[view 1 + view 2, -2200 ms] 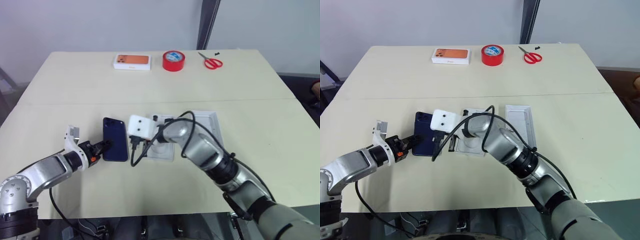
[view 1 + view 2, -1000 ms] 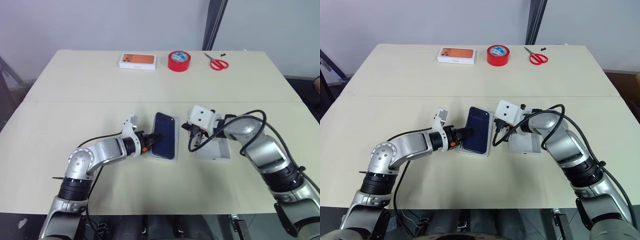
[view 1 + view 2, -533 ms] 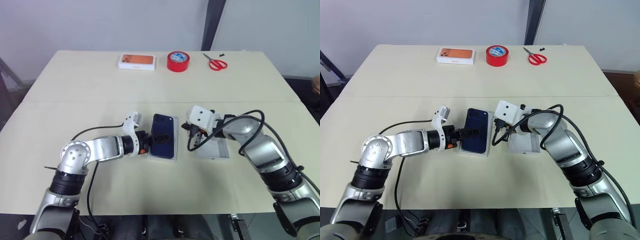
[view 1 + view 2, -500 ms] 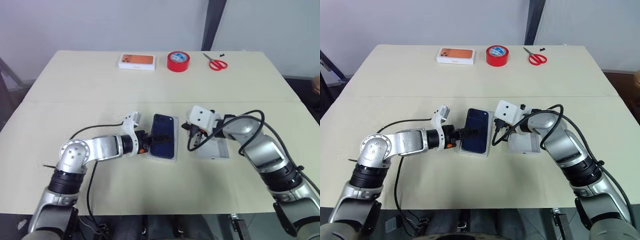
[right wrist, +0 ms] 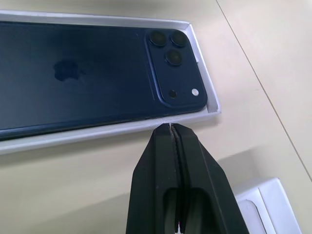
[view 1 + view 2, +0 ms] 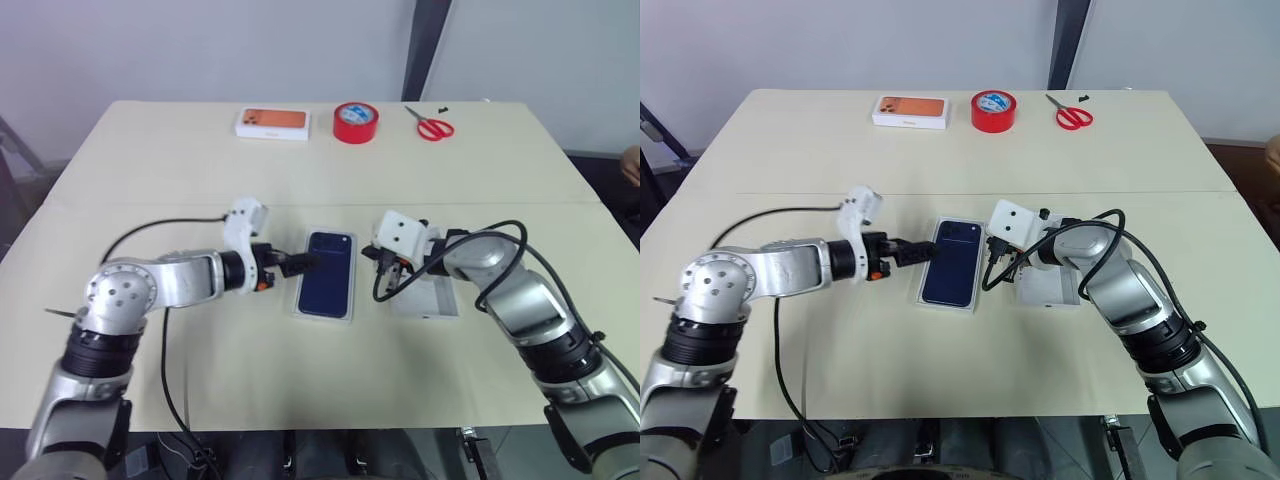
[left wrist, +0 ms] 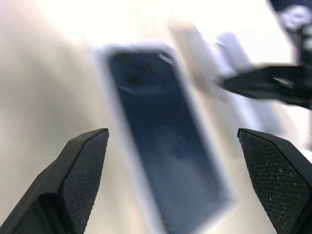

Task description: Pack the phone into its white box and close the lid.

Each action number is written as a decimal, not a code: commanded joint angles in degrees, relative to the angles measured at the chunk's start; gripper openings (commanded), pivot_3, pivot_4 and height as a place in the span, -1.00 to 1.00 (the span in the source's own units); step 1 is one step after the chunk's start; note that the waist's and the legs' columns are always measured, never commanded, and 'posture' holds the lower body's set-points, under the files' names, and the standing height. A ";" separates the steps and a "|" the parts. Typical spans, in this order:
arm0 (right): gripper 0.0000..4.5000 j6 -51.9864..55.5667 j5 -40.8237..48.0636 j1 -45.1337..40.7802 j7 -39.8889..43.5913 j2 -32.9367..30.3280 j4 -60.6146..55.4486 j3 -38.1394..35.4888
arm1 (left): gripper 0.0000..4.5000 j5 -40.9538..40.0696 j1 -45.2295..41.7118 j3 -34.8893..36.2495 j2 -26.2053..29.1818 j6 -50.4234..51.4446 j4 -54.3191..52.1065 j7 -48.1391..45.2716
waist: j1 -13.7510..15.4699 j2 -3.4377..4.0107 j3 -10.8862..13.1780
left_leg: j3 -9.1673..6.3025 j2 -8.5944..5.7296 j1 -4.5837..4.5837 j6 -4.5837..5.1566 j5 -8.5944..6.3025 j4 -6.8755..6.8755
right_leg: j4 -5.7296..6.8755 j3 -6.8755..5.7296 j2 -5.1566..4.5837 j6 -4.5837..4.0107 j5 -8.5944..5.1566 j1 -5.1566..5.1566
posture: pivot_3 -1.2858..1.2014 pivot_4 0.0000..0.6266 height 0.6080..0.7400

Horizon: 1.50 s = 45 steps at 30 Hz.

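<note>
Phone (image 6: 327, 272), a slim dark navy-blue smartphone with a glossy back and a camera cluster at its far corner, is seen lying flat, back up, inside the shallow white cardboard tray (image 6: 923, 299), whose thin rim frames it on all sides. The tray is placed near the middle of the pale beige counter (image 6: 180, 170).

At the phone's left side, the left gripper (image 6: 296, 263) is seen spread wide, its textured black fingertips (image 7: 83, 165) held apart from the tray and holding nothing. At the phone's right side, the right gripper (image 5: 170, 127) is shown pressed fully shut, empty, with its tip just beside the tray's rim near the camera corner. A second white cardboard piece (image 6: 432, 299) is seen flat on the counter under the right arm, just right of the tray.

Along the far edge of the counter, well apart from the tray, a white box printed with an orange phone picture (image 6: 272, 122), a red roll of tape (image 6: 355, 121) and a pair of red-handled scissors (image 6: 430, 124) are lined up from left to right.
</note>
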 commanded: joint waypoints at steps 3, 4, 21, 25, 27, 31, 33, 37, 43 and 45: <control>-1.00 0.14 -1.41 -0.98 0.34 -1.01 -1.00 1.08 | 0.42 21.61 3.30 -6.18 5.85 -8.45 -4.40 -13.42 | 0.54 0.02 0.03 | 0.02 -0.01 -0.01 0.00 0.00 0.00 | -0.05 -0.01 -0.02 -0.01 0.00 0.02 | 0.03 -0.52 0.69; -1.00 0.30 -1.66 -0.96 0.55 -1.12 -1.04 1.59 | 0.22 23.48 3.40 -7.17 5.85 -8.76 -4.64 -15.34 | 0.81 0.00 0.04 | 0.02 -0.02 -0.01 0.02 -0.02 0.01 | -0.10 -0.01 -0.04 -0.03 -0.02 0.05 | 0.03 -0.52 0.69; -1.00 0.68 -10.29 -1.73 0.37 -0.80 0.33 9.36 | -0.42 46.69 -5.90 -22.72 -7.56 -8.78 4.72 -34.85 | 1.57 -0.05 0.08 | 0.03 -0.04 -0.09 0.17 -0.09 0.10 | -0.06 0.00 -0.10 -0.01 0.00 0.01 | 0.03 -0.52 0.69; -1.00 1.00 -10.30 -0.87 1.92 -1.70 -1.47 9.18 | -0.42 47.89 -7.43 -23.37 -11.99 -7.82 5.73 -37.92 | 1.78 -0.05 0.08 | 0.03 -0.06 -0.09 0.30 -0.15 0.19 | -0.08 -0.01 -0.10 0.01 0.00 0.07 | 0.03 -0.52 0.69; -1.00 1.07 -10.43 -0.28 2.60 -2.48 -2.16 9.00 | -0.42 48.55 -8.29 -24.15 -13.79 -7.17 6.21 -39.63 | 1.88 -0.06 0.09 | 0.02 -0.09 -0.09 0.35 -0.18 0.23 | -0.08 -0.02 -0.12 0.01 0.00 0.11 | 0.03 -0.52 0.69; -1.00 1.45 -10.30 2.62 4.49 -6.32 -4.84 7.31 | -0.42 50.38 -10.82 -27.97 -17.97 -5.85 7.35 -43.63 | 2.17 -0.06 0.08 | 0.00 -0.15 -0.09 0.43 -0.22 0.27 | -0.11 -0.02 -0.15 0.02 0.00 0.17 | 0.03 -0.52 0.69; -1.00 1.78 -10.01 4.45 5.32 -8.47 -6.38 6.08 | -0.42 51.17 -11.82 -28.93 -20.17 -5.72 8.37 -44.91 | 2.43 -0.05 0.08 | -0.02 -0.20 -0.08 0.50 -0.26 0.28 | -0.12 -0.03 -0.17 0.03 -0.01 0.21 | 0.03 -0.52 0.69; -1.00 3.21 -9.14 8.94 6.44 -12.23 -9.77 2.94 | -0.42 53.46 -13.69 -31.41 -24.40 -6.07 11.12 -47.14 | 3.31 -0.05 0.08 | -0.01 -0.25 -0.07 0.80 -0.44 0.31 | -0.17 -0.03 -0.21 0.03 -0.01 0.25 | 0.03 -0.52 0.69; -1.00 4.43 -8.90 14.43 7.11 -15.60 -13.15 -0.34 | -0.42 56.16 -14.88 -32.45 -29.30 -6.38 14.22 -49.03 | 3.28 -0.04 0.07 | -0.05 -0.38 -0.05 0.93 -0.50 0.36 | -0.27 -0.04 -0.33 0.05 -0.03 0.38 | 0.03 -0.52 0.69; -1.00 4.77 -8.91 15.54 7.10 -16.02 -13.74 -1.10 | -0.42 56.94 -14.91 -32.27 -30.21 -6.30 14.91 -49.38 | 3.27 -0.04 0.07 | -0.07 -0.40 -0.05 0.95 -0.51 0.37 | -0.31 -0.05 -0.34 0.06 -0.03 0.41 | 0.03 -0.52 0.69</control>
